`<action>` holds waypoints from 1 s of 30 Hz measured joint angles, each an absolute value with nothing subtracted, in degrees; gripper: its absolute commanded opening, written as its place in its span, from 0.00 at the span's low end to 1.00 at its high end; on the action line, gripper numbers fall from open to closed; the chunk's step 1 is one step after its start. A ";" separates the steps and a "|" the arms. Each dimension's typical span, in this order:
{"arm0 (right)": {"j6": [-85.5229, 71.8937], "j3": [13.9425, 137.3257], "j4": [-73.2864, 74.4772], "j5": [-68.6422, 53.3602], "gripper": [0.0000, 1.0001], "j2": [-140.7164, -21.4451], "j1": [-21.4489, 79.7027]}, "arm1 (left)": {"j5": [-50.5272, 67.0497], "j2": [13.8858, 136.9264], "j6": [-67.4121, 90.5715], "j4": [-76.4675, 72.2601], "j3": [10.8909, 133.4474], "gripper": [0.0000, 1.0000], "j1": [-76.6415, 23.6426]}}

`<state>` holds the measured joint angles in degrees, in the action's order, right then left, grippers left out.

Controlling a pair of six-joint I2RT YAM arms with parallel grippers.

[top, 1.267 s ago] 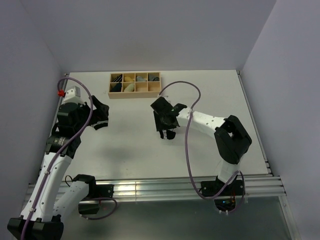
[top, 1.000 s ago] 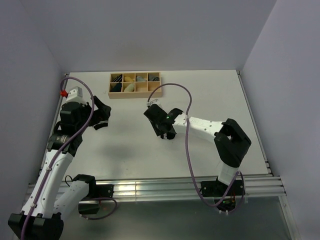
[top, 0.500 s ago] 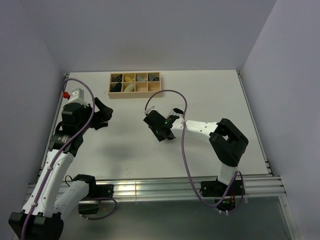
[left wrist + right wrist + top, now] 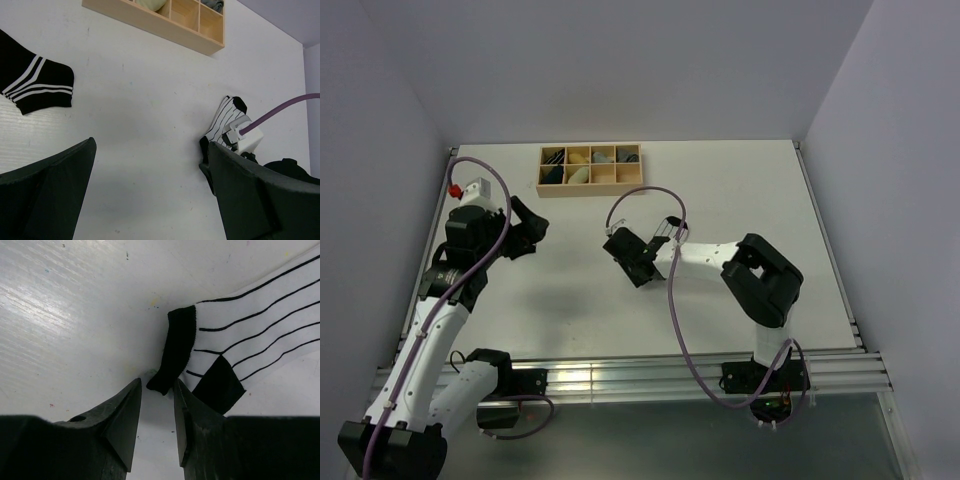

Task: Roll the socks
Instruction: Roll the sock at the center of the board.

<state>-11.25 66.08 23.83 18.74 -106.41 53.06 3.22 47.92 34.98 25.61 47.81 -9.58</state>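
Note:
The white sock point(image 4: 260, 325) with thin black stripes lies flat, and its black cuff point(image 4: 177, 347) points at my right gripper point(image 4: 157, 382). That gripper is open by a narrow gap, low over the table, with the cuff's corner right at the mouth of the gap and not clamped. From above, the right gripper point(image 4: 638, 258) sits mid-table with the white sock point(image 4: 666, 231) partly under it. The black sock point(image 4: 37, 82) with white bands lies flat to the left. My left gripper point(image 4: 150, 150) hangs wide open and holds nothing, above bare table between the two socks.
A wooden compartment box point(image 4: 590, 189) with several sock rolls stands at the back, also seen in the left wrist view as the box point(image 4: 165, 26). The right arm's purple cable point(image 4: 672, 300) loops over the table.
My right gripper has turned and moved down to the striped sock's cuff end, its jaws narrowing slightly. The left arm has barely moved.

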 measured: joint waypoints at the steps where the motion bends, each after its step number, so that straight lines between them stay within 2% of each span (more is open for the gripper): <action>1: -11.25 66.06 23.57 18.74 0.40 -106.48 53.06 | 3.22 48.03 35.00 25.67 47.81 0.99 -9.58; 10: -13.61 64.69 21.39 20.10 0.45 -106.34 53.12 | 3.38 48.99 35.20 26.00 47.81 0.99 -9.58; 13: -15.11 64.14 20.80 20.29 0.37 -106.13 53.12 | 3.70 49.78 35.24 26.00 47.81 0.99 -9.58; 19: -17.47 64.27 20.53 21.74 0.00 -106.89 53.23 | 5.15 51.64 35.77 25.96 47.81 0.99 -9.58; 25: -17.47 64.20 20.32 21.37 0.00 -106.65 53.39 | 6.66 52.49 36.69 25.76 47.81 1.00 -9.58; 30: -16.82 63.42 19.31 14.04 0.00 -104.97 52.62 | 8.25 53.19 38.00 23.73 47.16 1.00 -10.00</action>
<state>-16.82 63.42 19.31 14.04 -104.97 52.62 8.25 53.19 38.00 23.73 47.16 -10.00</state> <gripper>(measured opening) 0.019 0.995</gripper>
